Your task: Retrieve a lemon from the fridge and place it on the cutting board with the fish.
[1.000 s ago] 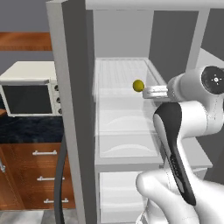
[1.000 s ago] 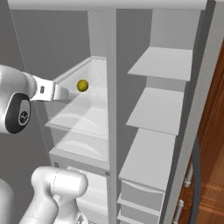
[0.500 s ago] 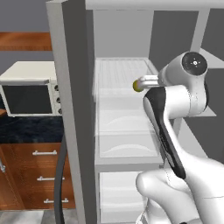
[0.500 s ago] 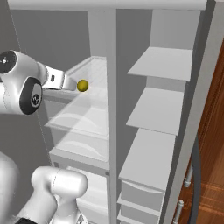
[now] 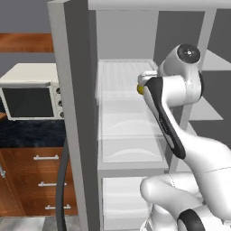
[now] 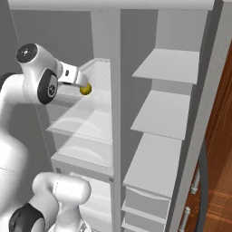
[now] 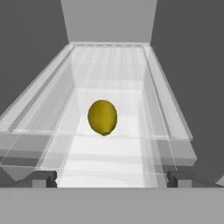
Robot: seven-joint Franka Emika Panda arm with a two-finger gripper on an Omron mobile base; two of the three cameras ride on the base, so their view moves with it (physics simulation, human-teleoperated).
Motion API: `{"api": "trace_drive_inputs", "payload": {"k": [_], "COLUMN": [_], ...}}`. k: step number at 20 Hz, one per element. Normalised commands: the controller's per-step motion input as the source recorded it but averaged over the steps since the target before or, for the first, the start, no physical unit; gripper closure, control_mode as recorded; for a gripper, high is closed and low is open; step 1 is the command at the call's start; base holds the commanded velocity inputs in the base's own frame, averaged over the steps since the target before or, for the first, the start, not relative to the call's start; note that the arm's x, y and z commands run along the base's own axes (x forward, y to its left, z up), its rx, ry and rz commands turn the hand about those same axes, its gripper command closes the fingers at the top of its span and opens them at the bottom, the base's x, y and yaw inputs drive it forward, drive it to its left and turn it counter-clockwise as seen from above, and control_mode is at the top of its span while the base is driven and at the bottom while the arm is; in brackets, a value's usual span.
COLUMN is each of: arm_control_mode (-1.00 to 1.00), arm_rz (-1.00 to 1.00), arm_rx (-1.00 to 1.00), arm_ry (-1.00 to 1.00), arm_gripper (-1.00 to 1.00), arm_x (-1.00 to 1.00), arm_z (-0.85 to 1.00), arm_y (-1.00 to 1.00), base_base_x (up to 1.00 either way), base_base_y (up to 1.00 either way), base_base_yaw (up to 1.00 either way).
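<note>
Straight ahead of the two-finger gripper (image 7: 111, 181), on a clear white shelf inside the tall light-grey fridge (image 5: 74, 113), the small rounded yellow-green lemon (image 7: 103, 117) is seen resting, centred between the two dark finger tips, which are held wide apart with nothing between them. Its long axis is seen upright in the hand view, so a short further reach into the shelf is judged to be needed before the fingers could be closed on its sides
</note>
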Motion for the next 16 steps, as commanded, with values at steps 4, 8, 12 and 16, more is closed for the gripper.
{"api": "trace_drive_inputs", "payload": {"k": [4,8,12,16], "arm_control_mode": [-1.00,-1.00,-1.00,-1.00], "arm_rz": [0.00,0.00,0.00,0.00], "arm_rx": [0.00,0.00,0.00,0.00], "arm_ry": [0.00,0.03,0.15,0.14], "arm_gripper": [-1.00,-1.00,-1.00,-1.00], "arm_x": [0.51,0.61,0.66,0.68], "arm_z": [-0.18,-0.19,-0.05,-0.12], "arm_y": [0.01,0.00,0.00,0.00], "base_base_x": [0.00,0.00,0.00,0.00], "base_base_y": [0.00,0.00,0.00,0.00], "base_base_yaw": [0.00,0.00,0.00,0.00]}}
